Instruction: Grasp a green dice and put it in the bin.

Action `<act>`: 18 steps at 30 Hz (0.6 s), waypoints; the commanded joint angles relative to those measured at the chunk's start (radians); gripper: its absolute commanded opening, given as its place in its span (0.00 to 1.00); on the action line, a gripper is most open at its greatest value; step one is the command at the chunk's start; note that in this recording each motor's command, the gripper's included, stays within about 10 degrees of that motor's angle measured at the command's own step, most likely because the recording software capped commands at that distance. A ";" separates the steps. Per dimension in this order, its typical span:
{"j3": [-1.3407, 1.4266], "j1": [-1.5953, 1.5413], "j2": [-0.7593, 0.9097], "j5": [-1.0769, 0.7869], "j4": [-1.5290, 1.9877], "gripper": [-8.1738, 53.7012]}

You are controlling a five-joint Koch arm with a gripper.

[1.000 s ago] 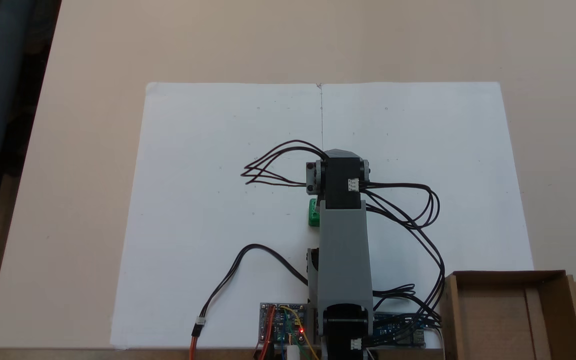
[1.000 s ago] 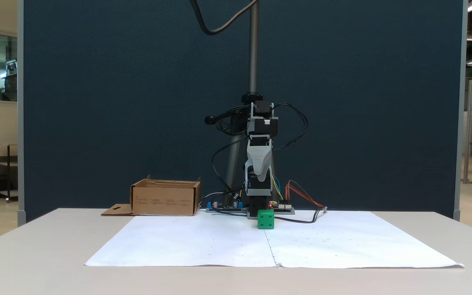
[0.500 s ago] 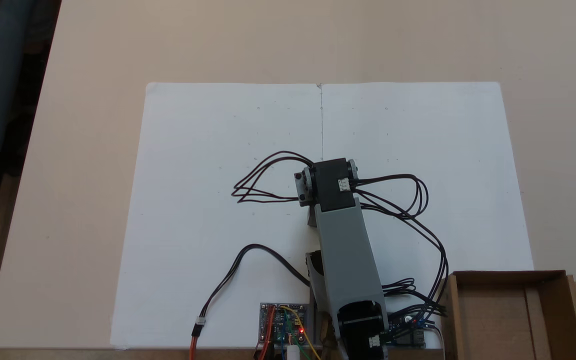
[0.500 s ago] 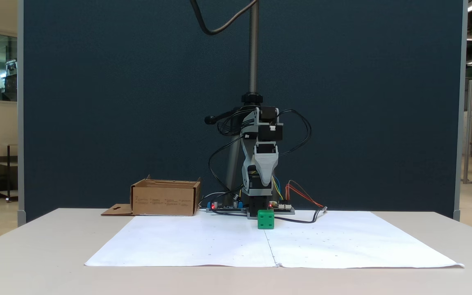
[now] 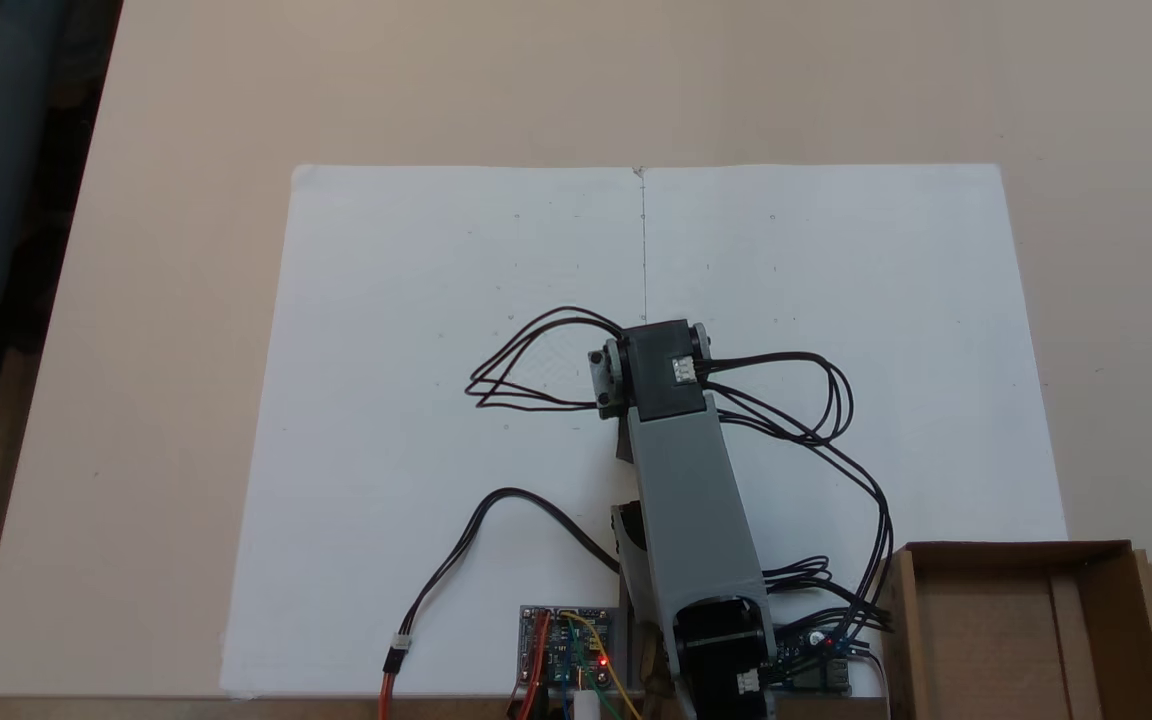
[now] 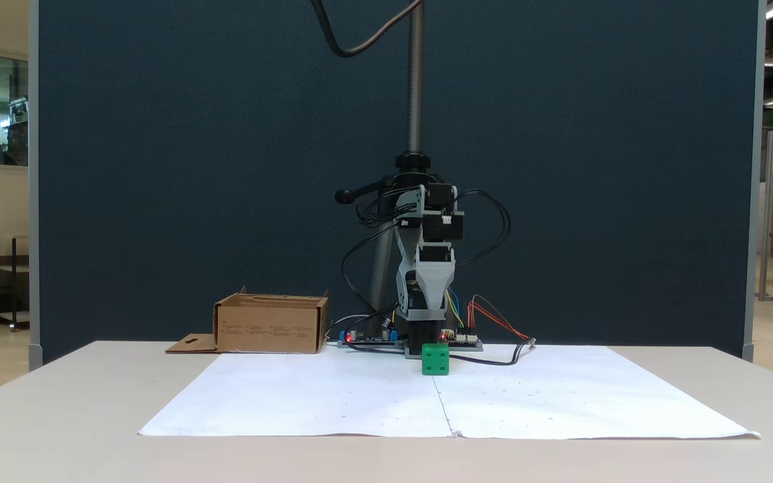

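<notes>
None of the task is complete. The green dice (image 6: 435, 359) sits on the white paper (image 6: 333, 396) on the table (image 6: 58, 416), below the tool (image 6: 429, 302) and, as far as the front-facing fixed view shows, slightly ahead of it on the camera's side. Dice and tool are apart, and nothing is gripped. In the fixed view from above, the forearm housing (image 5: 691, 500) covers the spot where the dice should lie.

The bin (image 6: 269, 330) stands well off to the side of the tool, left of it in the front view and to the lower right in the top view, where its rim (image 5: 901, 620) sits beside the arm's base. Its floor is bare as far as the top view shows. Judgement: grasp, lift, carry and release all remain.

Arm pose: folded compactly over its base, upper link raised, the elbow servo (image 5: 664, 372) as the highest and foremost point. From there the tool hangs down, its tapered grey body pointing at the table. In the top view the arm leans a little to the left of straight ahead. Black cables (image 5: 836, 400) loop out on both sides of the elbow.

Tool state: I cannot tell. The jaws stand one behind the other from the front, and from above the arm hides them.
</notes>
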 commanded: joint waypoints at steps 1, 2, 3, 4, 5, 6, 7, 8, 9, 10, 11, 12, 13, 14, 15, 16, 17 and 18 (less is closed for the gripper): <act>-0.018 -0.012 0.025 0.060 -0.054 0.85; -0.018 -0.012 0.018 0.060 -0.058 0.85; -0.017 -0.011 0.005 0.060 -0.061 0.85; -0.015 -0.012 -0.009 0.060 -0.061 0.85; -0.015 -0.012 -0.025 0.060 -0.066 0.85; -0.015 -0.012 -0.035 0.060 -0.071 0.85; -0.015 -0.011 -0.051 0.060 -0.074 0.85; -0.015 -0.011 -0.057 0.060 -0.077 0.85; -0.015 -0.012 -0.071 0.060 -0.081 0.85; -0.015 -0.012 -0.080 0.060 -0.087 0.85; -0.014 -0.012 -0.089 0.060 -0.094 0.85; -0.011 -0.012 -0.098 0.060 -0.101 0.85; -0.006 -0.012 -0.107 0.060 -0.110 0.85; 0.002 -0.011 -0.109 0.060 -0.121 0.85; 0.009 -0.012 -0.110 0.060 -0.135 0.85; 0.017 -0.012 -0.110 0.061 -0.146 0.85; 0.023 -0.012 -0.110 0.064 -0.153 0.85; 0.025 -0.012 -0.110 0.080 -0.155 0.85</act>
